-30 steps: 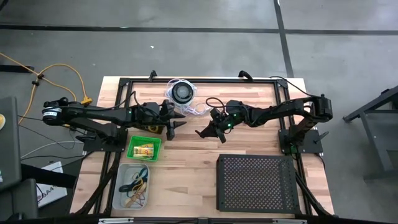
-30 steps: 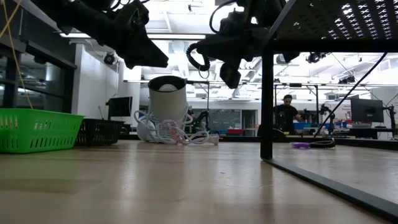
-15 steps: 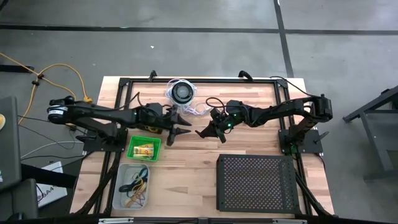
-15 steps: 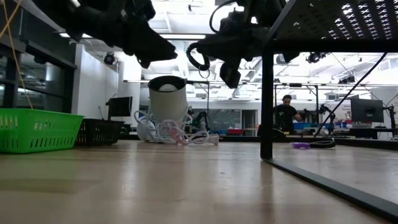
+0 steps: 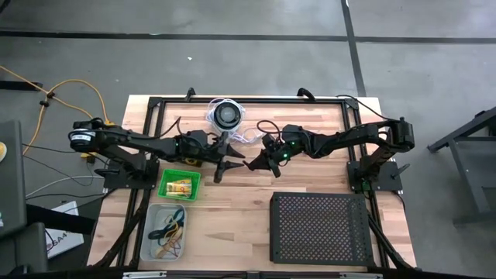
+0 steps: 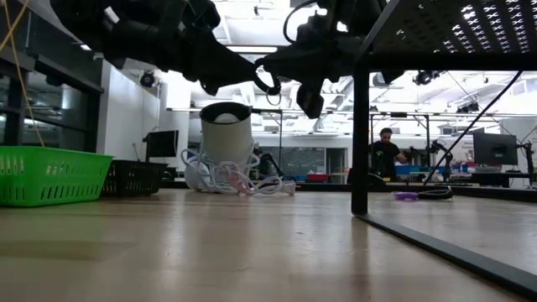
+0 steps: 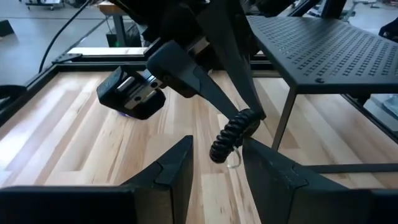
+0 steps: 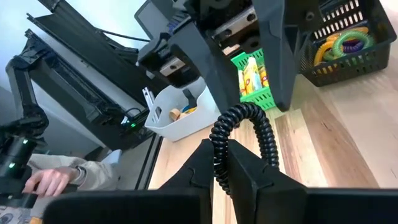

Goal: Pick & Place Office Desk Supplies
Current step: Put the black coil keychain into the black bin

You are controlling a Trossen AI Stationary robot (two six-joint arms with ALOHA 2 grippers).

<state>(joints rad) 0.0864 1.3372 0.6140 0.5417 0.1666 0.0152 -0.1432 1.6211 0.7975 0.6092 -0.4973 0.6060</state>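
Moved: left gripper (image 5: 225,160) swung toward right gripper (image 5: 256,163) | left: fingers parted around black coiled band (image 7: 231,133) | right: clenched on band | legible writing: none

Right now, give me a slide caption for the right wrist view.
Right gripper shut on a black coiled loop, offering it to the open left gripper above the wooden table.

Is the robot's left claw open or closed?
Open. The left claw has a clear gap between its fingers, with the black coiled loop hanging just ahead.
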